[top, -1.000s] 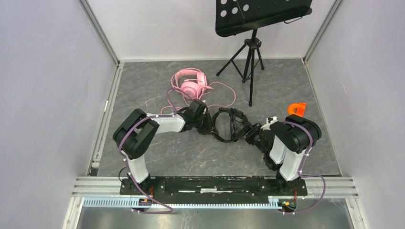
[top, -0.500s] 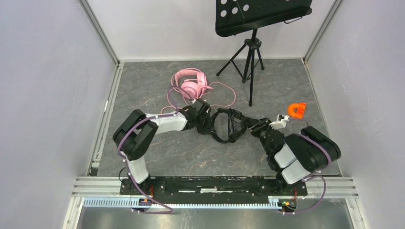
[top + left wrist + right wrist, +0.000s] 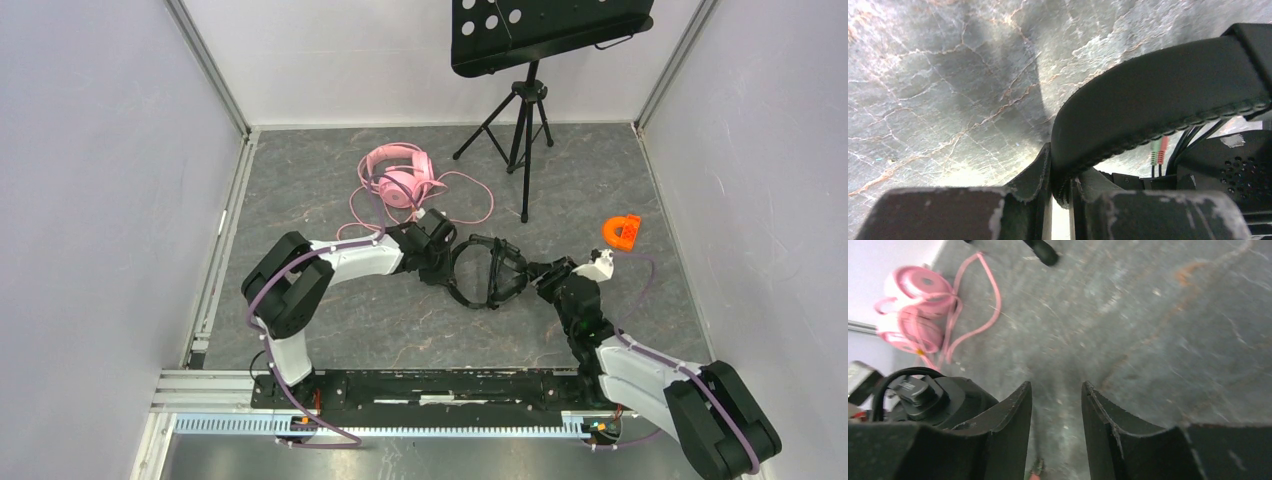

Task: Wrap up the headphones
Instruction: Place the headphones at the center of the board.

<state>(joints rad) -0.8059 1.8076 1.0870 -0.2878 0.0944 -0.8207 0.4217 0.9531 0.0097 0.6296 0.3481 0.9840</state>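
Note:
The black headphones (image 3: 487, 272) lie mid-floor between both arms. My left gripper (image 3: 440, 262) is shut on their padded headband (image 3: 1158, 95), which is pinched between the fingers (image 3: 1040, 172). Green and red plugs (image 3: 1159, 150) hang beside an earcup (image 3: 1228, 160). My right gripper (image 3: 540, 274) sits just right of the headset, open (image 3: 1057, 385), with only a thin black cable and its plug (image 3: 1037, 467) loose in the gap. An earcup (image 3: 933, 395) is left of its fingers. The pink headphones (image 3: 398, 175) (image 3: 913, 310) lie further back with their cable (image 3: 470, 200) looped around.
A black music stand on a tripod (image 3: 520, 130) stands at the back, one leg reaching toward the middle. A small orange plastic piece (image 3: 622, 230) lies at the right. Grey walls and metal rails (image 3: 220, 240) enclose the stone-patterned floor.
My right gripper has opened while its arm swung low and out to the right. The left gripper and the black headset shifted slightly right.

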